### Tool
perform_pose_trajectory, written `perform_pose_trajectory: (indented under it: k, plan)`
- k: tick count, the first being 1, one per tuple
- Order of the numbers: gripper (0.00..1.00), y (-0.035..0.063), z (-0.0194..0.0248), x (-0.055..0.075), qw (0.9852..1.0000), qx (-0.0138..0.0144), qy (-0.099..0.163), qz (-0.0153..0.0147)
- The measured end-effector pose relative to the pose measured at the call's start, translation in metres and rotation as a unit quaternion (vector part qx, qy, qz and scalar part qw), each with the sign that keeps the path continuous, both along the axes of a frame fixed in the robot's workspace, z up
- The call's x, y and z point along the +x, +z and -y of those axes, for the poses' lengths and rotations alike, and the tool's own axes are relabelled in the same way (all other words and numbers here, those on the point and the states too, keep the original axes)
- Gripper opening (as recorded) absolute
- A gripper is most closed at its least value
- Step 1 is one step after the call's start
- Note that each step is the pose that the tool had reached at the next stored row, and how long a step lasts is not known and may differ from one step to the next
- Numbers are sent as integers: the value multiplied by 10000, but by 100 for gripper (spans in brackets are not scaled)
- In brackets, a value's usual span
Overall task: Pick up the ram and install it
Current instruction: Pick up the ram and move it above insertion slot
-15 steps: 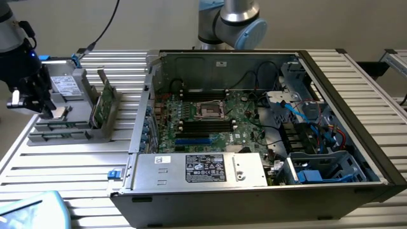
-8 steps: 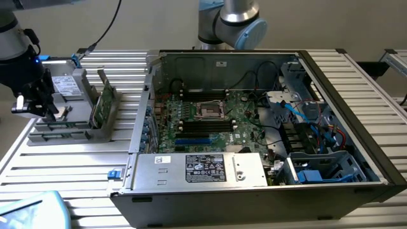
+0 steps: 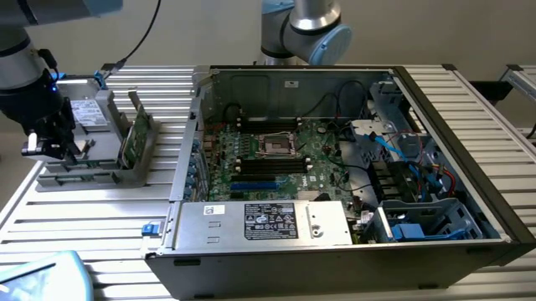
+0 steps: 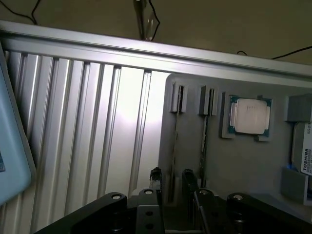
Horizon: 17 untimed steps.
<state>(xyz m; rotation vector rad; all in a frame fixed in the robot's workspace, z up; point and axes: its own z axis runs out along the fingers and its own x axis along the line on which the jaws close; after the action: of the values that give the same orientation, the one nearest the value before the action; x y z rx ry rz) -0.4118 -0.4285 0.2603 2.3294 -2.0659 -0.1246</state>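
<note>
The ram (image 4: pixel 176 141) is a thin dark stick standing on edge in a slot of the grey parts holder (image 4: pixel 243 165). A second thin stick (image 4: pixel 204 141) stands in the slot beside it. My gripper (image 4: pixel 171 181) hangs open just over the near end of the ram, with one black fingertip (image 4: pixel 155 176) on each side of it and not touching it. In the exterior view my gripper (image 3: pixel 46 149) is low over the grey holder (image 3: pixel 80 179) at that view's left. The open computer case (image 3: pixel 452 150) shows the motherboard with black memory slots (image 3: pixel 272 166).
A square silver CPU (image 4: pixel 250 116) and a labelled drive (image 4: pixel 304 158) sit further along the holder. Taller green cards (image 3: pixel 134 133) stand upright in the holder beside my arm. A second robot arm (image 3: pixel 303 28) stands behind the case. A pale blue object (image 3: pixel 42 276) lies near the ribbed table's front corner.
</note>
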Motion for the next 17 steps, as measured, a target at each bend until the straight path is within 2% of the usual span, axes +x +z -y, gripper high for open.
perform_pose_trajectory:
  k: [17]
  plan:
    - [31,-310,0,-39,10000,3,0,0]
